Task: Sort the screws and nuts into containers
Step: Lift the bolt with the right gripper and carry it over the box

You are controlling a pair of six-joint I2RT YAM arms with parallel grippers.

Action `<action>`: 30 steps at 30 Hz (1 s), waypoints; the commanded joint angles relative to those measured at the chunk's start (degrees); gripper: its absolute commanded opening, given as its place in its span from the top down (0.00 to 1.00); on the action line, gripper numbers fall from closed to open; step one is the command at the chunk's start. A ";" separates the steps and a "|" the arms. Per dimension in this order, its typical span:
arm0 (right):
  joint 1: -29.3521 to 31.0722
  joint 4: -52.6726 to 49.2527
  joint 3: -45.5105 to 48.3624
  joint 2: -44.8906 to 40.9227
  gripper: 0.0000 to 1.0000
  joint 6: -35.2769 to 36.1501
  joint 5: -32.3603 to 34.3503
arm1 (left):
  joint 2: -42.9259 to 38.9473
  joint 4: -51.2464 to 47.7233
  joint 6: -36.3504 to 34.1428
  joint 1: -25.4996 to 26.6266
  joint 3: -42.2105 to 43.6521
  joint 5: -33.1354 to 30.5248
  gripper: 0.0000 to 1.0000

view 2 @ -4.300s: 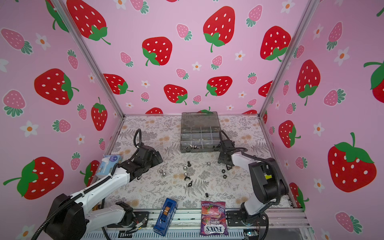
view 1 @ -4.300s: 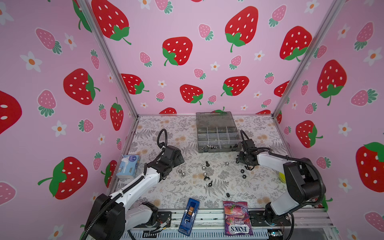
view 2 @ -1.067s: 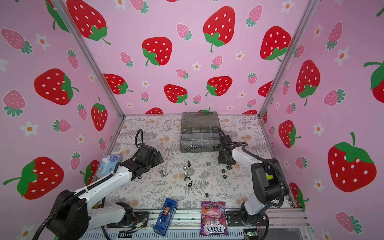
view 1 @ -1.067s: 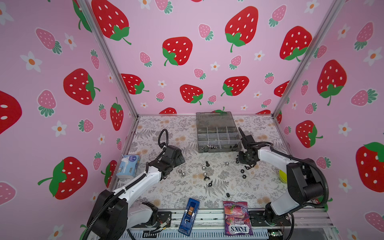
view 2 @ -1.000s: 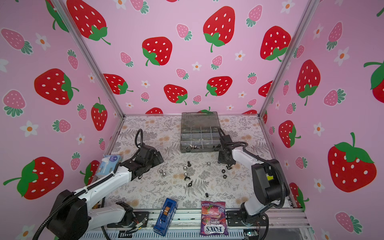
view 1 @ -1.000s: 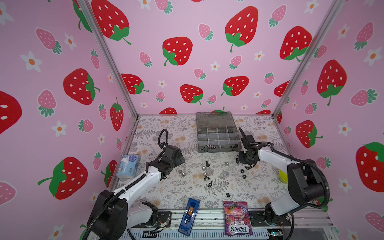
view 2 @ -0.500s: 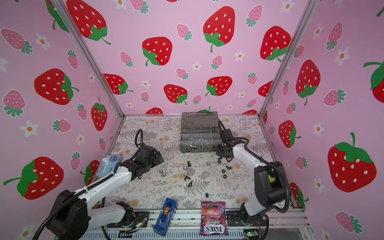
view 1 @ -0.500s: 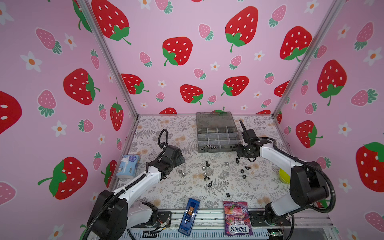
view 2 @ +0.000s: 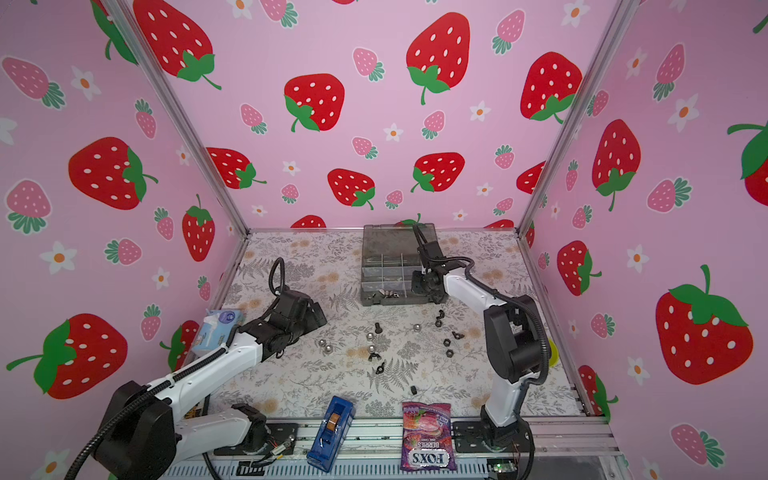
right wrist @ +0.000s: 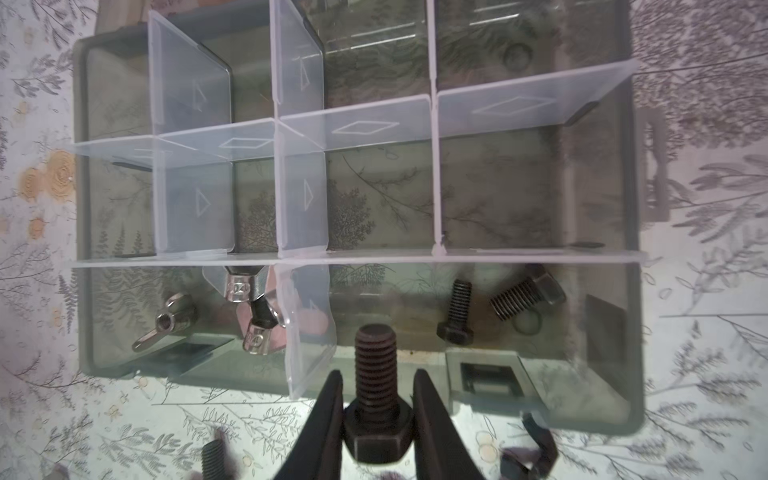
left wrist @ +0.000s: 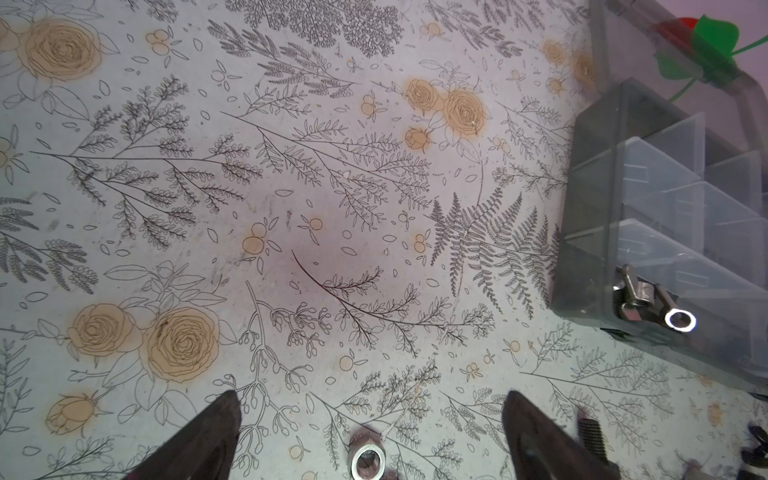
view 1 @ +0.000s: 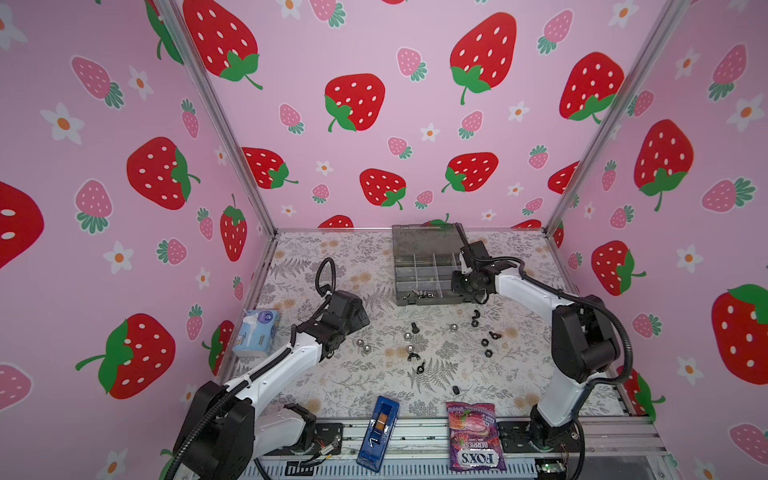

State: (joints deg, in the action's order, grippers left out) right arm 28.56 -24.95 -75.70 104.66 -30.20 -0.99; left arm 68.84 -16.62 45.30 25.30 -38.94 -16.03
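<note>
Pink strawberry-print walls on three sides; below them, a bench point(view 1: 353, 382) papered with grey ferns and tan roses. Toward the back, right of centre, a smoky grey organiser box point(view 1: 424, 272), lid open and leaning at the rear wall, clear dividers cutting the tray into small cells. Above the box's near wall, the right pincer point(right wrist: 377, 372), pinching a black screw point(right wrist: 376, 349) by its hex head, threaded shank jutting past the fingertips toward the near row of cells. In that row, seen from the right wrist: two more black screws point(right wrist: 455, 311) lying loose in the wide cell, silver wing nuts point(right wrist: 166, 322) in the neighbouring cell beyond a clear divider. Left pincer point(left wrist: 370, 397) low over the bench, well apart from the box, jaws spread wide and gripping nothing, a silver nut point(left wrist: 368, 459) on the paper between the two fingers. Scattered mid-bench in both top views: shiny dome nuts point(view 1: 454, 328), black wing nuts point(view 1: 412, 356), black hex nuts point(view 1: 484, 342), one loose screw point(view 1: 414, 327). Along the front edge, a blue narrow box point(view 1: 378, 428) and a purple candy bag point(view 1: 476, 440), side by side but apart; at the left edge, a pale blue tissue pack point(view 1: 255, 332).
</note>
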 commanded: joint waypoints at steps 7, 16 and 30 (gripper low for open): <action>0.36 -1.64 -4.26 5.54 0.81 2.40 0.02 | -0.90 -0.58 0.58 -0.73 -0.35 -1.17 0.01; 0.45 -1.93 -4.59 6.91 0.65 3.12 1.06 | -1.07 -0.95 0.80 -0.90 -0.35 -1.35 0.01; 3.30 -1.91 -5.03 1.81 0.59 5.12 6.77 | -3.01 -1.31 1.03 -0.97 0.52 -2.25 0.01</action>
State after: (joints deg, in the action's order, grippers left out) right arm 30.09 -26.00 -79.44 110.19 -26.70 2.44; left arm 66.70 -16.95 45.32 24.62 -38.92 -16.14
